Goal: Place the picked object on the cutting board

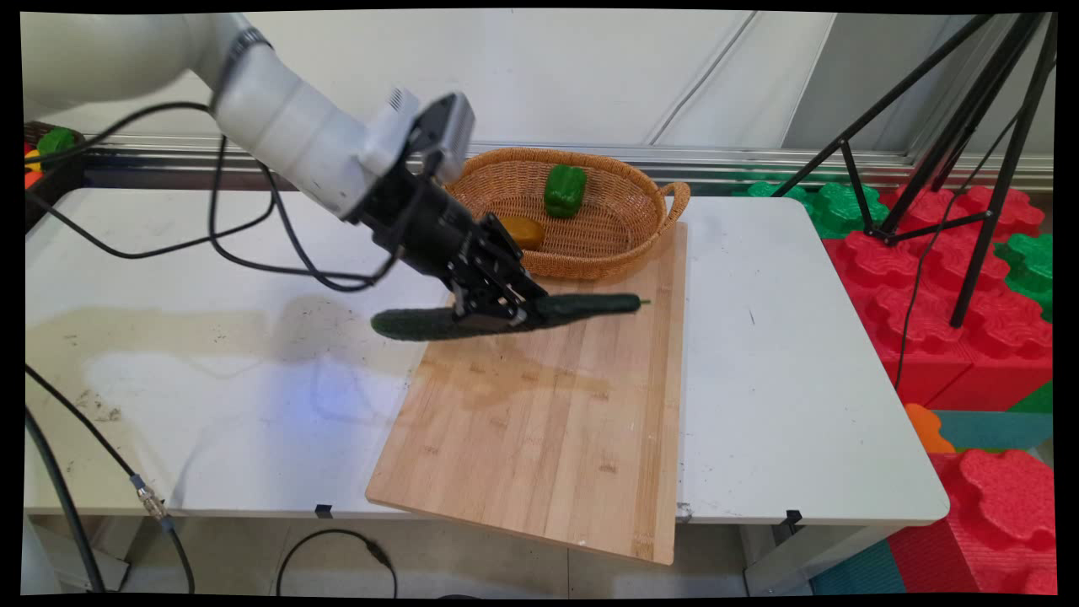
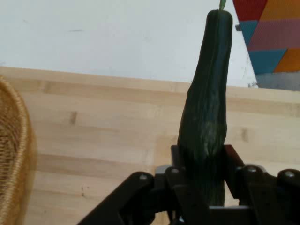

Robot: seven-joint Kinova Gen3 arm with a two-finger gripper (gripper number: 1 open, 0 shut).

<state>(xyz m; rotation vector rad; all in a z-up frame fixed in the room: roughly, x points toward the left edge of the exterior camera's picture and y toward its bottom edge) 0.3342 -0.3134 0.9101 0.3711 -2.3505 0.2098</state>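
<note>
1. jaws were clamped on the cucumber (image 1: 582, 307) near mid-length, above the cutting board (image 1: 539, 430) on the counter (image 1: 784, 362).
2. cucumber judged stiff, ridged, likely slippery; a central grip balanced it.

A long, dark green cucumber (image 1: 582, 307) (image 2: 206, 117) is held level above the far part of the bamboo cutting board (image 1: 539, 430) (image 2: 103, 140), clamped near its middle between the fingers of the black gripper (image 1: 504, 316) (image 2: 204, 180). Its stem end is pointed right, its blunt end left, past the board's left edge. Its skin is ridged and dull. A faint shadow is cast on the board below it, so it is probably clear of the wood.
</note>
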